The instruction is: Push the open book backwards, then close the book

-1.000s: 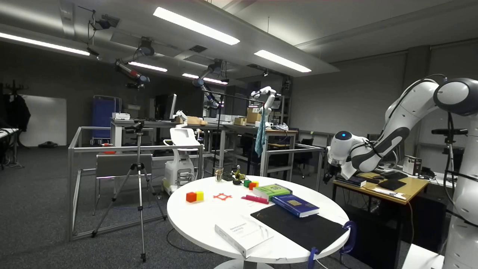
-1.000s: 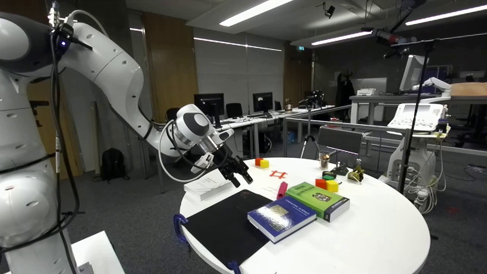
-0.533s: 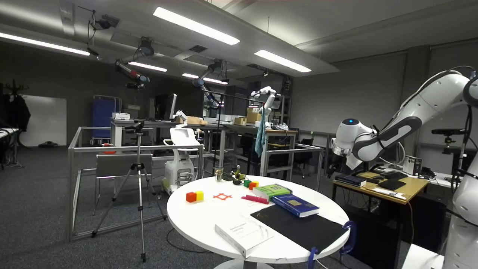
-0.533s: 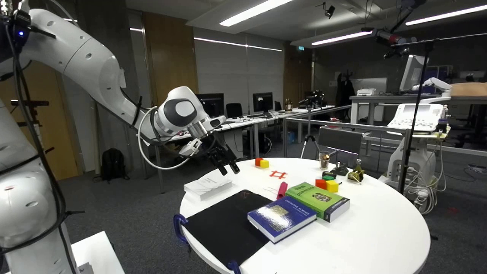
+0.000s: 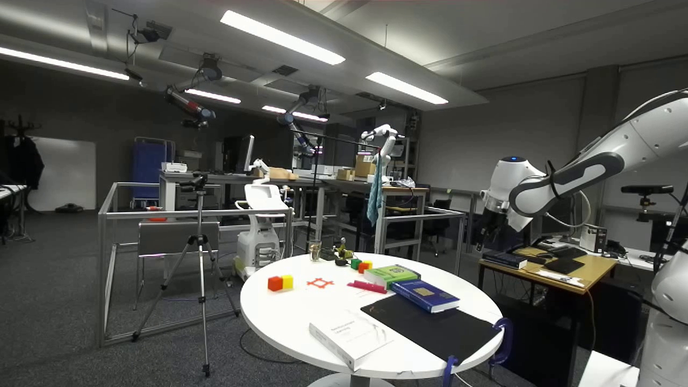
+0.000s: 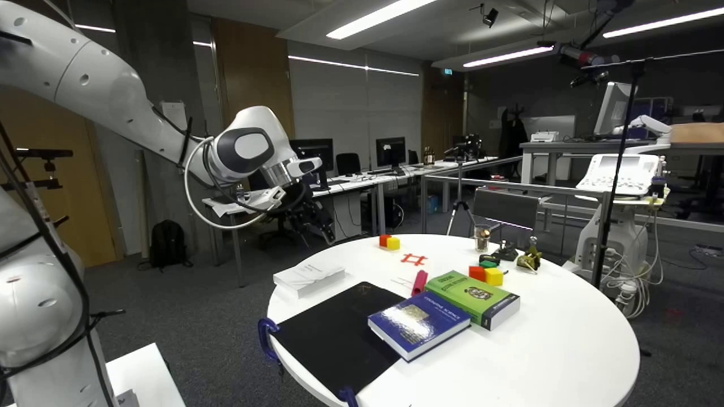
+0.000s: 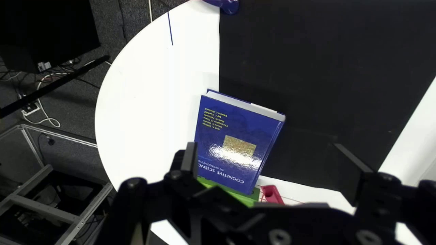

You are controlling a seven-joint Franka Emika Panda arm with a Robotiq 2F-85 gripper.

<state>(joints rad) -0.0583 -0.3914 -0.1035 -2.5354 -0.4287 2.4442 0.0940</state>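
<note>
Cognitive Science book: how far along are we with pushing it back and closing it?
Closing looks done: the Cognitive Science book lies shut beside the green book.
In hand: nothing; the open gripper is empty and clear of the book.
Left: perhaps nothing; but with the book partly on the black mat, I can't confirm the push back.

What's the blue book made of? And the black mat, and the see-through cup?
Blue book: probably stiff card with a shiny coating, because light glares off its front; the whitish page edges look like paper.
Black mat: dull, maybe rubber or fabric, as it hardly shines.
See-through cup: glass or clear plastic, since you can see inside; I can't tell which.
</note>
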